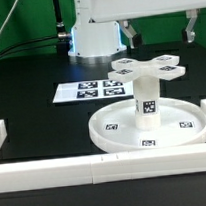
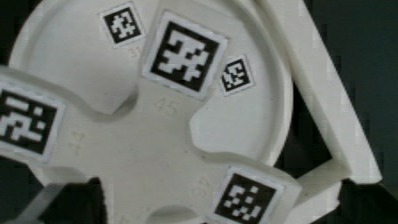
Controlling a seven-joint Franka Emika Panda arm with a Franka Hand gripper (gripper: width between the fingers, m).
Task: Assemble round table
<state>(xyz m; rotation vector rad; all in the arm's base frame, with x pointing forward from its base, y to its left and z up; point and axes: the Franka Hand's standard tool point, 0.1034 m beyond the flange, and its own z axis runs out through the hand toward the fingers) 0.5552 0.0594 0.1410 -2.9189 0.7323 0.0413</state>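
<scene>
White plastic parts sit stacked below the raised pincer, which hangs spread open and grips nothing, above the cross-shaped piece. That four-arm piece rests atop the upright cylindrical leg, likely seated there as the table's foot. The leg stands in the hub of the round rimmed disc, lying flat on the black desk, giving a steady base. Marker board lies beside.
</scene>
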